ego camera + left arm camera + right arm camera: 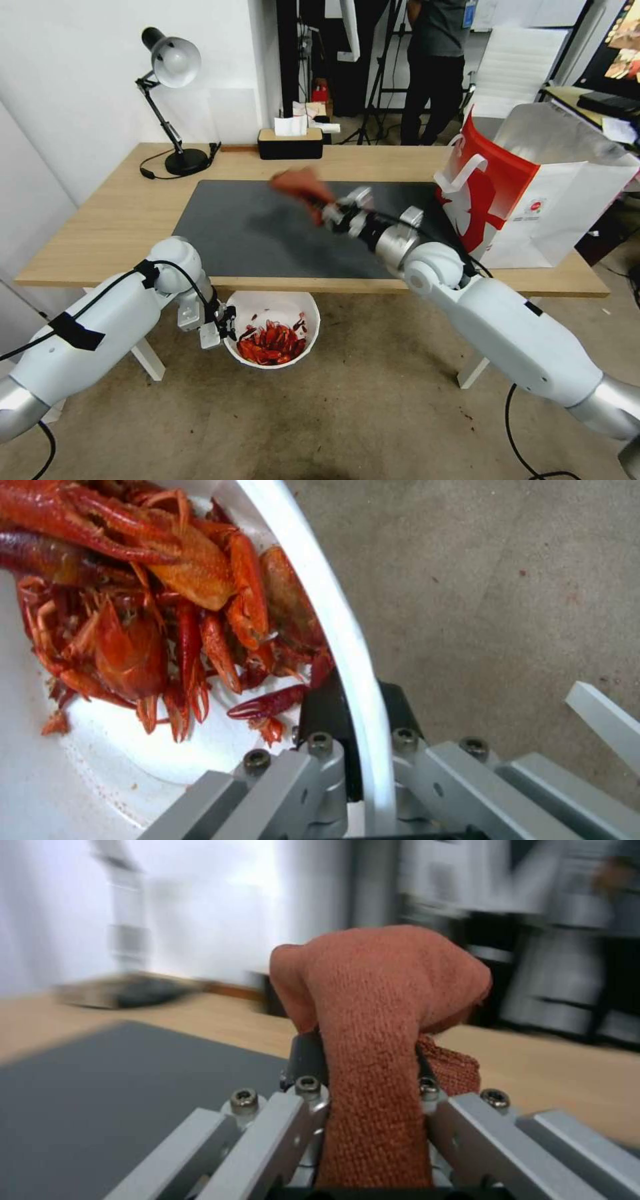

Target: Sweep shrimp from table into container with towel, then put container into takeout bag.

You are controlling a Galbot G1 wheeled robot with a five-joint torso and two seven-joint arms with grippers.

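The white round container [297,313] hangs below the table's [120,220] front edge, with the red-orange shrimp [270,342] piled inside. My left gripper [225,327] is shut on the container's rim [347,645], one finger inside and one outside, and the shrimp [153,605] lie close beside it. Above the dark mat [240,233], my right gripper [319,212] is shut on the rust-red towel [300,183], which is bunched up over its fingers [308,1060] as the towel [380,1005] stands clear of the mat. The takeout bag [540,200] stands open at the table's right end.
A black desk lamp [175,100] and a tissue box [290,141] stand along the table's far edge. White table legs [148,359] flank the container below. Bare concrete floor [347,413] lies under the container.
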